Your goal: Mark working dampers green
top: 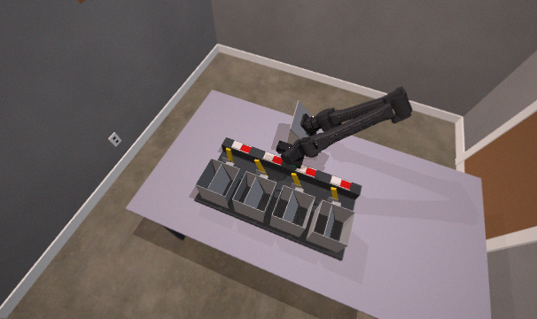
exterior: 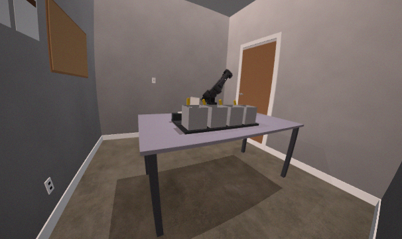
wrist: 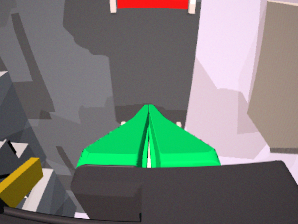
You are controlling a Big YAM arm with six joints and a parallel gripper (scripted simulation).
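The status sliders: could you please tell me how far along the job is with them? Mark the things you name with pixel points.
Done: no slider shows green; all four show red [top: 245, 149] [top: 276, 159] [top: 311, 172] [top: 346, 184].
In hand: the shut gripper [top: 296, 165] [wrist: 148, 112] is over the slider rail [top: 291, 166] [wrist: 152, 60], holding nothing.
Left: pushing across the covers of whichever dampers work; which those are, the pictures don't tell.

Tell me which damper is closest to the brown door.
The damper at the row's door-side end; the other three all stand farther from the door.
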